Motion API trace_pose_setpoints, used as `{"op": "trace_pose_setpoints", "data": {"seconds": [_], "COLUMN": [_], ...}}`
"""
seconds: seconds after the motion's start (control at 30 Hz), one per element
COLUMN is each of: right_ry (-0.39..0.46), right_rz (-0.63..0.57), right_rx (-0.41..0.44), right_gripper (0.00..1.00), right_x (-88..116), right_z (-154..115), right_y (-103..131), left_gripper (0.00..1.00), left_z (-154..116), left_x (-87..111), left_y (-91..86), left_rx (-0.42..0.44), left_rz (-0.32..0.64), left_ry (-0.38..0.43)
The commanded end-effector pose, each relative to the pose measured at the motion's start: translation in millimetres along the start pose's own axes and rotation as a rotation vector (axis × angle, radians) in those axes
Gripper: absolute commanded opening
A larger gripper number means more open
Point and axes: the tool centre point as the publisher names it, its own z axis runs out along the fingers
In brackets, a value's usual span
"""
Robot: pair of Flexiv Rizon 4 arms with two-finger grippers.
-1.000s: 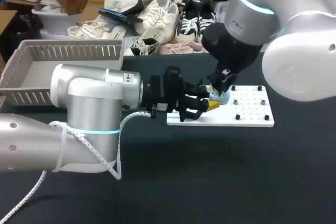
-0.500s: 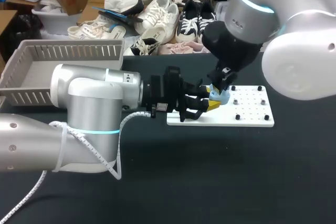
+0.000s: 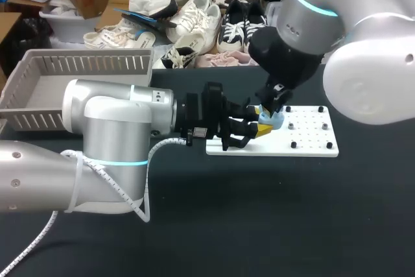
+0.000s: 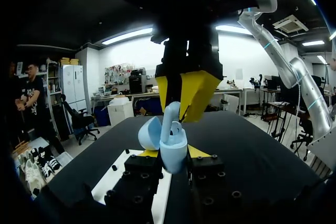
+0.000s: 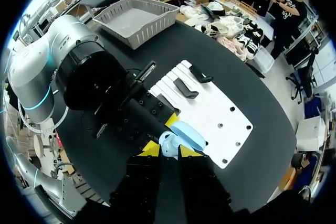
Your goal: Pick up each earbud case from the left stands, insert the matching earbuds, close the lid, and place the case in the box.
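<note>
A light blue earbud case (image 4: 175, 162) stands upright above the white stand board (image 3: 311, 139), its lid (image 4: 149, 132) swung open. My left gripper (image 4: 173, 152) is shut on the case body from both sides. My right gripper (image 4: 177, 108) comes down from above, shut on a pale blue earbud (image 4: 171, 118) whose lower end sits in the case's mouth. In the head view both grippers meet over the board's left part, the left gripper (image 3: 261, 130) under the right gripper (image 3: 267, 113). From the right wrist the earbud (image 5: 166, 142) shows between my yellow tips, with the lid (image 5: 189, 135) beside them.
A grey slatted basket (image 3: 39, 89) stands at the table's far left. Three black stands (image 5: 187, 88) sit on the board's left end, and small black pegs (image 3: 307, 125) dot its right part. My left arm's body (image 3: 117, 134) lies across the table's left half.
</note>
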Motion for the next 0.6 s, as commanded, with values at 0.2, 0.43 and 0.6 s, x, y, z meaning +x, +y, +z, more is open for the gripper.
{"op": "trace_pose_setpoints", "data": {"seconds": [0.2,0.43,0.6], "right_ry": [0.006,0.008,0.012], "right_rz": [0.003,0.0,0.0], "right_rx": [0.003,-0.002,-0.005], "right_gripper": [0.0,0.0,0.0], "right_x": [2.1,-0.5,-1.1], "right_z": [2.4,5.2,7.2], "right_y": [3.5,5.4,5.8], "left_gripper": [0.0,0.0,0.0], "left_z": [0.8,0.8,0.8], "left_x": [0.4,0.4,0.4], "left_y": [-1.4,-1.4,-1.4], "left_rx": [-0.008,-0.008,-0.008], "left_rz": [0.001,0.001,0.001], "left_ry": [-0.002,-0.002,-0.002]}}
